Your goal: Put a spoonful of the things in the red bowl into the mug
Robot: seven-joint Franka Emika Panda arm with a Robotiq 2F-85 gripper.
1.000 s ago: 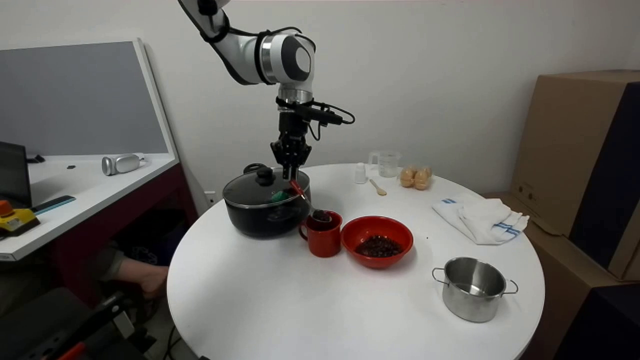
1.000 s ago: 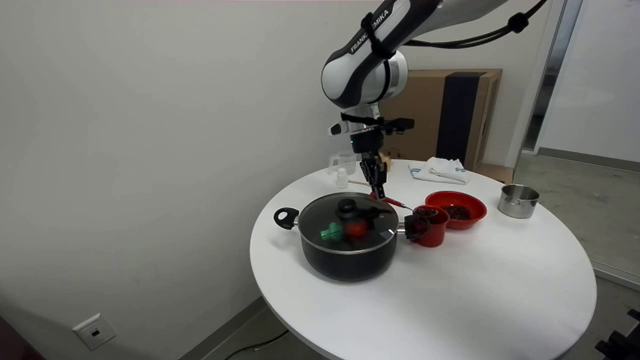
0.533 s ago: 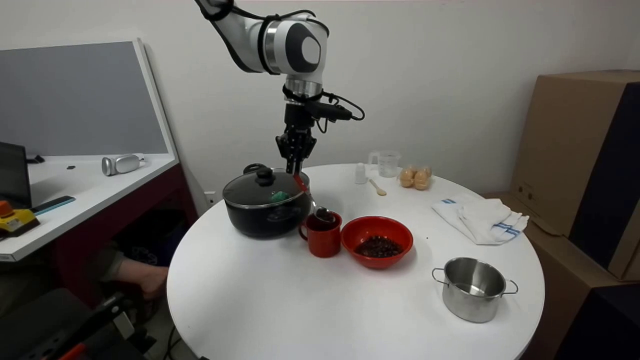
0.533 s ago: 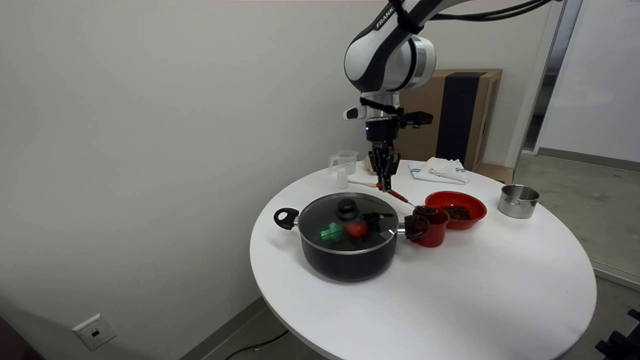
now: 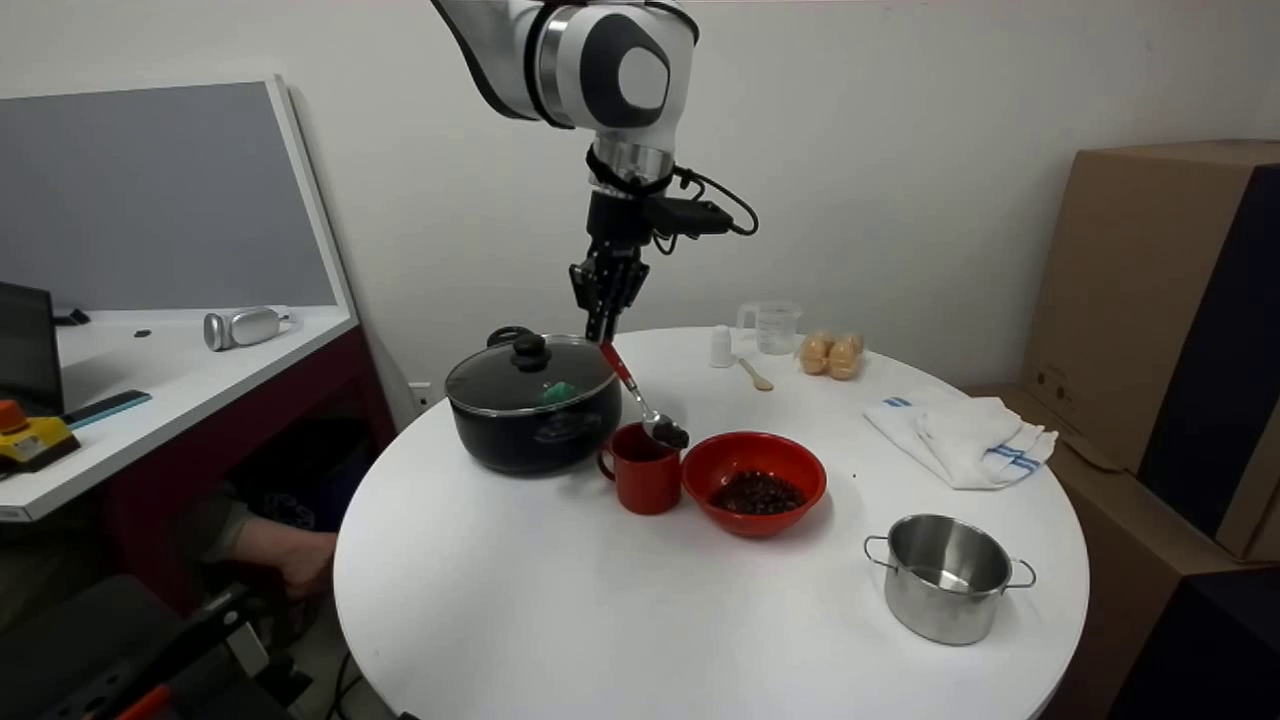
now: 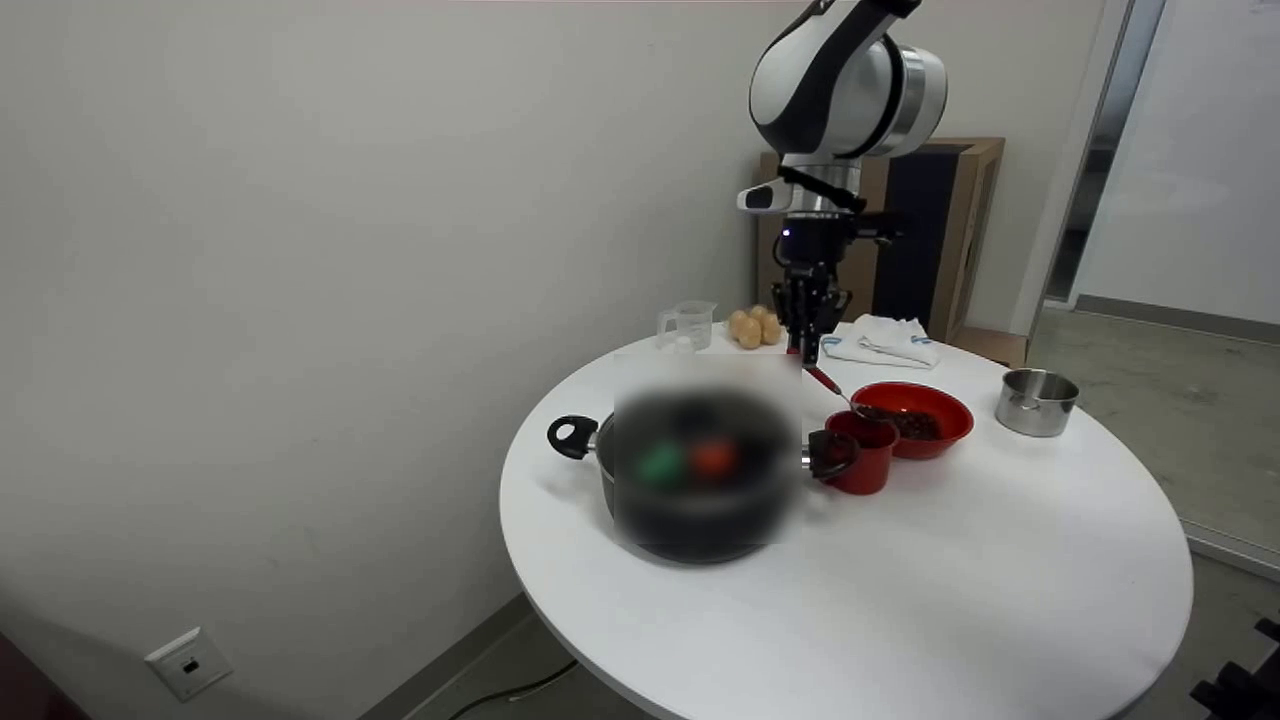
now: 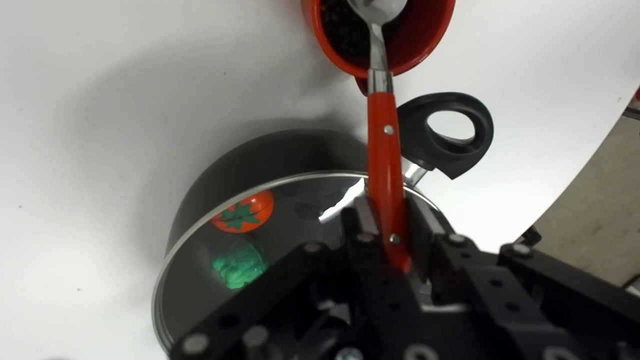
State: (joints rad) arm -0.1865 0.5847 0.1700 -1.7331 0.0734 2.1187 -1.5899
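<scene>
White-and-black arm (image 5: 622, 75) reaches in from above, its end effector (image 7: 391, 215) near vertical, pointing downward and clamped on a red-handled spoon (image 7: 384, 130). Below and ahead of the end effector stands the mug (image 5: 648, 488); farther out, just beside it, the red bowl (image 5: 770, 450) contains dark bits (image 5: 757, 493).

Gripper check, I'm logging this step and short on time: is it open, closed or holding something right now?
Gripper: closed, holding the red-handled spoon by its handle.
</scene>
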